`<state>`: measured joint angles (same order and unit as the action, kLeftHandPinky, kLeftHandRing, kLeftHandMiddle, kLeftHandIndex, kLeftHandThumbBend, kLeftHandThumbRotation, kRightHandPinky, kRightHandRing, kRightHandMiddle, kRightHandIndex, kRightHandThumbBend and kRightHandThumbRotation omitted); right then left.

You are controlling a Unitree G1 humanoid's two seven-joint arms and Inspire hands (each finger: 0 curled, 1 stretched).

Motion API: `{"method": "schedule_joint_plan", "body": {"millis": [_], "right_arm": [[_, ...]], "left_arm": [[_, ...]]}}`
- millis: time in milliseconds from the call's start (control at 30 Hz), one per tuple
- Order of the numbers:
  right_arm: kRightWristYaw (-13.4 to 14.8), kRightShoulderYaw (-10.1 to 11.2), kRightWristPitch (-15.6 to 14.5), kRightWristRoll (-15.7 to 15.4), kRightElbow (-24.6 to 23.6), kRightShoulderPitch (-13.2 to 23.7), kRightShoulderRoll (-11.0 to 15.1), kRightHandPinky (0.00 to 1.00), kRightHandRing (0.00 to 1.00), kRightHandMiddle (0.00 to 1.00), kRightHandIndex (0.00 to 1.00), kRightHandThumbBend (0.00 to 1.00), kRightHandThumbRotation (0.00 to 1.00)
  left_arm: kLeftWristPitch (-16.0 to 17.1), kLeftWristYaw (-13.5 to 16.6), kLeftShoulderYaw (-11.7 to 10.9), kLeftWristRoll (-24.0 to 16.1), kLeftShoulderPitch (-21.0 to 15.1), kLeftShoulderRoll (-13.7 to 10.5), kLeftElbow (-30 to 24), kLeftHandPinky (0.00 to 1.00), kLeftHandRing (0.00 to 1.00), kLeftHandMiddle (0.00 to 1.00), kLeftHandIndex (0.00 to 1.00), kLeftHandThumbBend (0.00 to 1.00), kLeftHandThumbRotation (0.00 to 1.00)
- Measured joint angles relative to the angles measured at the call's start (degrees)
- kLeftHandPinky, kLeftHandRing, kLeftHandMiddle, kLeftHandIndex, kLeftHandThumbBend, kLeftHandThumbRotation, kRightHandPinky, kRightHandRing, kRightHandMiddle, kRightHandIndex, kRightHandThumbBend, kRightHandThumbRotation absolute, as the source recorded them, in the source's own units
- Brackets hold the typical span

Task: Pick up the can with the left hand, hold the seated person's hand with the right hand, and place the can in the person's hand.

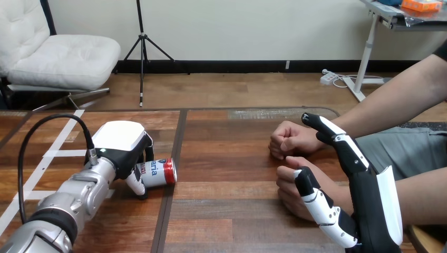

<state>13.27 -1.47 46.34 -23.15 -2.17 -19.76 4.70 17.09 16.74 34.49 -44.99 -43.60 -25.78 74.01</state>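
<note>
Lying on its side on the table (237, 211), the can (161, 172) is being clasped at one end by the curled fingers of the left hand (122, 145). The right hand (365, 196) is being held open and empty beside the person's hands (290, 141). A slip is probably being risked: the round can could roll out of so partial a clasp.

Only partial lettering on the can (159, 173)

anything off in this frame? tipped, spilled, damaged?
The can lies on its side on the table, not upright, with the left robot hand curled round it. No spill or dent shows. The right robot hand is open beside the person's nearer hand, which is closed in a fist.
</note>
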Motion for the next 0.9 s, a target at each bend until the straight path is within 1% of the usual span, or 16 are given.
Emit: {"method": "schedule_joint_plan", "body": {"millis": [167,300,467,500,633,733,833,900], "right_arm": [[0.0,0.0,0.0,0.0,0.0,0.0,0.0,0.84,0.86,0.84,0.82,0.54,0.76],[0.0,0.0,0.1,-0.1,0.0,0.0,0.0,0.84,0.86,0.84,0.82,0.55,0.76],[0.1,0.0,0.2,-0.1,0.0,0.0,0.0,0.84,0.86,0.84,0.82,0.55,0.76],[0.1,0.0,0.3,-0.1,0.0,0.0,0.0,0.84,0.86,0.84,0.82,0.55,0.76],[0.1,0.0,0.3,-0.2,0.0,0.0,0.0,0.85,0.87,0.84,0.82,0.56,0.76],[0.1,0.0,0.3,-0.2,0.0,0.0,0.0,0.85,0.87,0.85,0.82,0.56,0.76],[0.1,0.0,0.3,-0.2,0.0,0.0,0.0,0.85,0.86,0.85,0.82,0.56,0.76],[0.1,0.0,0.3,-0.2,0.0,0.0,0.0,0.85,0.86,0.85,0.82,0.55,0.76]], "left_arm": [[0.4,0.3,-0.6,1.2,0.5,0.0,0.0,0.38,0.44,0.51,0.49,0.58,0.00],[1.8,0.5,-2.5,3.8,1.6,0.0,0.0,0.39,0.43,0.50,0.49,0.60,0.00],[6.2,-0.7,-7.4,10.9,4.2,0.6,0.0,0.39,0.42,0.48,0.49,0.63,0.00],[7.2,-1.0,-8.5,12.3,4.9,0.9,0.0,0.39,0.42,0.47,0.49,0.65,0.00],[11.4,-2.6,-12.7,18.4,7.5,2.5,-0.2,0.38,0.41,0.47,0.49,0.67,0.00],[14.5,-3.3,-15.3,22.0,9.7,3.9,-0.5,0.38,0.41,0.47,0.49,0.69,0.00],[17.4,-3.6,-17.3,24.8,11.7,5.3,-1.0,0.38,0.41,0.47,0.49,0.70,0.00],[19.0,-3.8,-18.3,26.2,12.9,6.2,-1.5,0.38,0.41,0.47,0.49,0.71,0.00]]}}
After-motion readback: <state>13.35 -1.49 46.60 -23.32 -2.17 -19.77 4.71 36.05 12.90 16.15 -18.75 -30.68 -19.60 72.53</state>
